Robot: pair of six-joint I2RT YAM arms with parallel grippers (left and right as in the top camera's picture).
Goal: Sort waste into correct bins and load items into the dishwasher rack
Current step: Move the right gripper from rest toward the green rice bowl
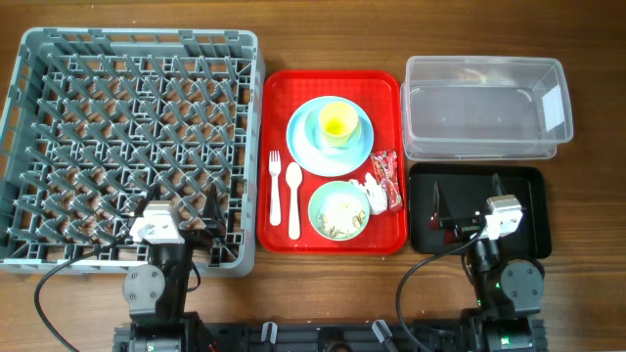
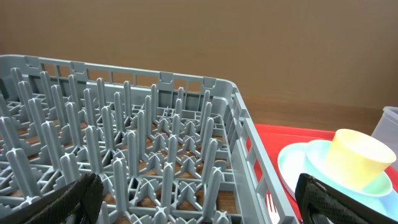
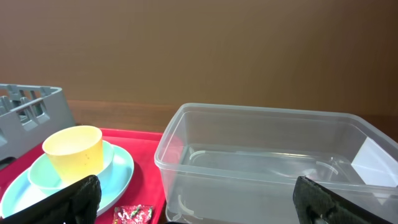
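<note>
Left tool (image 2: pixel 199 186) and right tool (image 3: pixel 196 186) hang spread, empty. Tipping the mint-green bowl (image 1: pixel 315 203) carelessly could scatter its rice scraps (image 1: pixel 342 223).

You have the red tray (image 1: pixel 282 93) lying between the left fingers (image 1: pixel 211 208) and the right fingers (image 1: pixel 437 202), reaching ahead of both. The wooden table (image 1: pixel 587 293) runs under them, and a plain brown wall (image 2: pixel 261 37) stands beyond the fingertips.
</note>
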